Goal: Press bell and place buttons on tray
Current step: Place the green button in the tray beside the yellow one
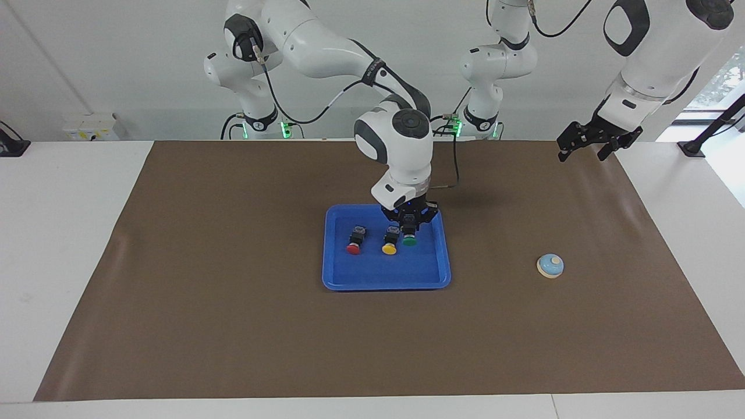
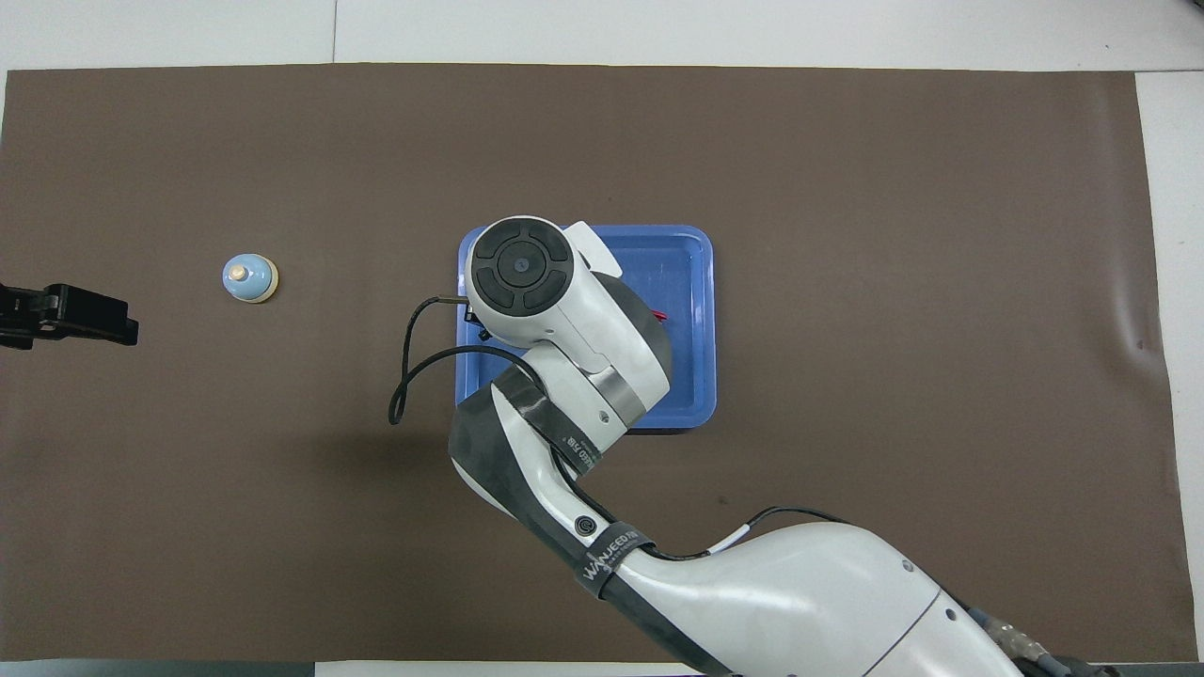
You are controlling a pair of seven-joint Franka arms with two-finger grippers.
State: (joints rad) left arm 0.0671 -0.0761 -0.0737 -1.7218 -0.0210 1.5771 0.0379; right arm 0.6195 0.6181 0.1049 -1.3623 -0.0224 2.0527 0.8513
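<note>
The blue tray (image 1: pixel 385 284) lies mid-table, and its corner shows past the right arm (image 2: pixel 694 282). In it lie a red button (image 1: pixel 354 248) and a yellow button (image 1: pixel 389 248), caps pointing away from the robots. My right gripper (image 1: pixel 410 227) is low over the tray, shut on a green button (image 1: pixel 410 240) just beside the yellow one, toward the left arm's end. Whether the green button touches the tray floor I cannot tell. The light-blue bell (image 1: pixel 550 266) (image 2: pixel 249 279) stands on the mat toward the left arm's end. My left gripper (image 1: pixel 582 152) (image 2: pixel 94 316) waits open in the air.
A brown mat (image 1: pixel 233 326) covers the table, with white tabletop (image 1: pixel 64 233) around it. From overhead the right arm's wrist (image 2: pixel 527 273) hides most of the tray; only a sliver of the red button (image 2: pixel 659 317) shows there.
</note>
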